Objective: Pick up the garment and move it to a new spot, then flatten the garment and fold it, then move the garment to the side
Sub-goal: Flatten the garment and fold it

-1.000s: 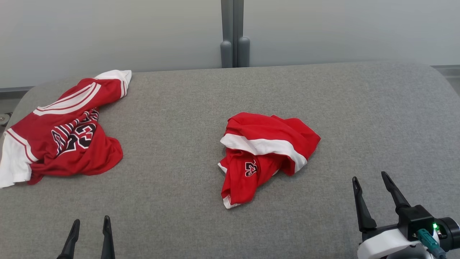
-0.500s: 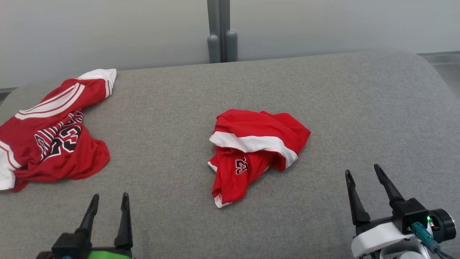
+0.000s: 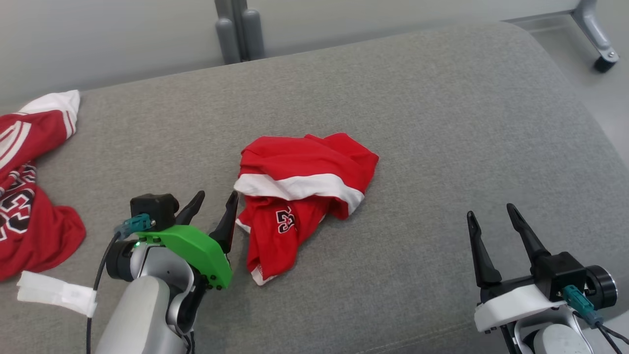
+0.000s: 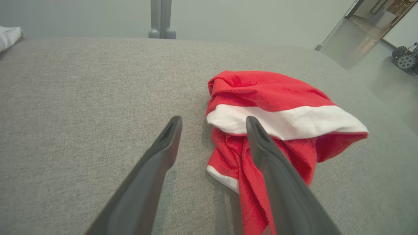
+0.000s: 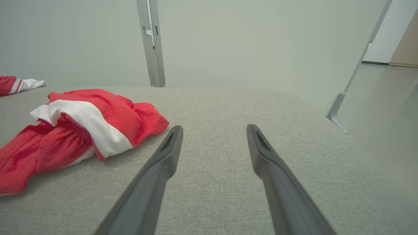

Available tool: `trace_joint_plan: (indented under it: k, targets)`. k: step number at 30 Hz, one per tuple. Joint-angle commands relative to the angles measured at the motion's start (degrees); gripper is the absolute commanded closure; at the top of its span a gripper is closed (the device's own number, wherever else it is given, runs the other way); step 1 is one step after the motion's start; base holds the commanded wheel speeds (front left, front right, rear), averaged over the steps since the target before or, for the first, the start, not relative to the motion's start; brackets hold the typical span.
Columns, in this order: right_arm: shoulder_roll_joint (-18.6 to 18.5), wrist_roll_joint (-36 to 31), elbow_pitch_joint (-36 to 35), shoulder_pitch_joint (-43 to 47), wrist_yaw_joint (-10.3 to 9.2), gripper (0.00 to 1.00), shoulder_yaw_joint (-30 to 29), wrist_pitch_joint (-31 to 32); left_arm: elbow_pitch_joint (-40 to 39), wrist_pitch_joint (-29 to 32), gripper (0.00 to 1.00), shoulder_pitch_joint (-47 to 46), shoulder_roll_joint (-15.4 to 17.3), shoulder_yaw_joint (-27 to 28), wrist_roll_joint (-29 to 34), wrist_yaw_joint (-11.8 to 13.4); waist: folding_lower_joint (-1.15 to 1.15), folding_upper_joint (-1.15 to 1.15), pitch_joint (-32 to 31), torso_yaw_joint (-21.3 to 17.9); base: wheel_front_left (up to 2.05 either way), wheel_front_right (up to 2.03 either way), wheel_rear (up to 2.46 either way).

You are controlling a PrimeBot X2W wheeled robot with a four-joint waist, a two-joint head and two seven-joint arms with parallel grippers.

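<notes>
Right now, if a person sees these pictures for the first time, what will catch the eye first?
The crumpled red garment with a white band, lying in the middle of the grey cushioned surface, stands out first. The left end effector, on a bright green mount, is open close beside the garment's left edge. A second red jersey lies at the surface's far left.

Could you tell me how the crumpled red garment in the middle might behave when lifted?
Probably floppy: the red garment lies in soft folds, so it should sag and unfurl. Likely light, as the cloth looks thin. Pushed across the textured grey surface, it would likely bunch.
</notes>
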Motion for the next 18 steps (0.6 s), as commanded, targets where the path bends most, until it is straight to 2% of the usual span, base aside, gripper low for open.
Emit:
trace_joint_plan:
  k: [1, 7, 16, 18]
  targets:
    - [-0.1, 0.5, 0.1, -0.7, -0.05, 0.00, 0.1, -0.2, 1.8, 1.1, 0.00, -1.8, 1.2, -0.4, -0.9, -0.1, 0.00, 0.00, 2.5, -3.7, 0.00, 0.00, 0.00]
    - [-0.1, 1.1, 0.3, -0.8, -0.06, 0.00, -0.1, -0.2, 8.3, 3.7, 0.00, -5.0, 2.1, -1.4, -6.3, -0.1, 0.00, 0.00, 2.9, -6.6, 0.00, 0.00, 0.00]
    - [-0.1, 1.1, 0.5, -0.4, -0.05, 0.00, 0.0, -0.2, 12.6, 4.1, 0.00, -7.5, 3.4, -1.6, -13.7, -0.2, 0.00, 0.00, 2.8, -7.3, 0.00, 0.00, 0.00]
    - [-0.1, 1.1, 0.5, -0.7, -0.06, 0.00, 0.1, -0.2, 13.4, 3.8, 0.11, -8.3, 3.0, -1.6, -15.8, -0.2, 0.00, 0.00, 2.9, -7.3, 0.00, 0.00, 0.00]
